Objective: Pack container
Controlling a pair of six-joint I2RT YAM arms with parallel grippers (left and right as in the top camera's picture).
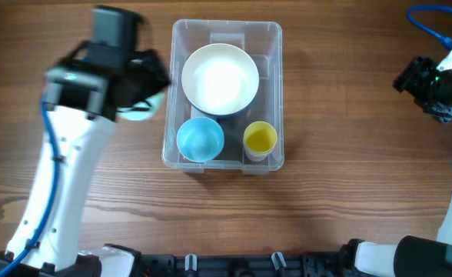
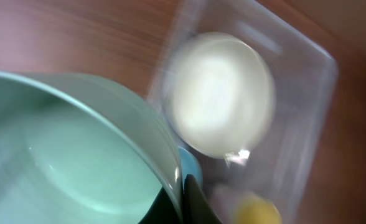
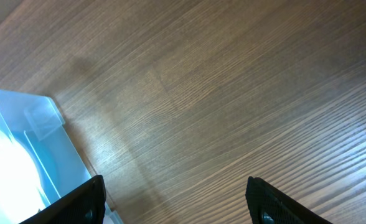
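Note:
The clear plastic container stands at the table's middle. Inside it are a large white bowl, a small blue bowl and a yellow cup. My left gripper is just left of the container and is shut on the rim of a mint-green bowl, held above the table; only a sliver of that bowl shows in the overhead view. In the left wrist view, the white bowl and the container are blurred. My right gripper is open and empty over bare wood at the far right.
The container's corner shows at the left of the right wrist view. A blue cable hangs by the right arm. Black fixtures run along the table's front edge.

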